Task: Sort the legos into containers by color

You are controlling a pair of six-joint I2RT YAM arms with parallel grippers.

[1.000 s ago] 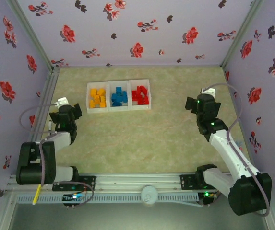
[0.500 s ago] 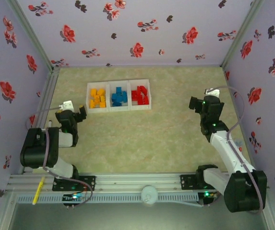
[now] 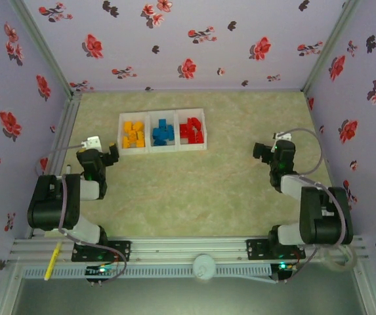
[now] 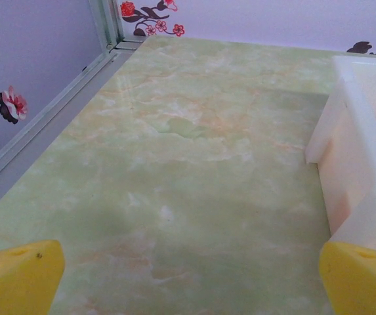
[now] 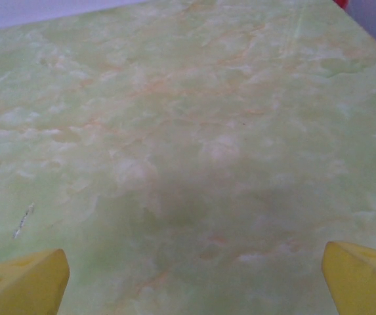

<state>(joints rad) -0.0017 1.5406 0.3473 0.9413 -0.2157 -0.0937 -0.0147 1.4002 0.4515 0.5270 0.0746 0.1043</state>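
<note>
The legos [image 3: 163, 133] lie colour-sorted in the tray [image 3: 163, 150], far left. The left gripper [image 4: 188, 279] and right gripper [image 5: 193, 279] gape empty. The left, beside the tray's near corner, could knock it.

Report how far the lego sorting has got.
Done: in the tray, the yellow-orange legos sit in the left compartment, the blue legos in the middle and the red legos in the right. Every brick I can see is with its colour. In hand: nothing; the left end effector and right end effector stand open and empty. Left: apparently nothing to sort.
</note>
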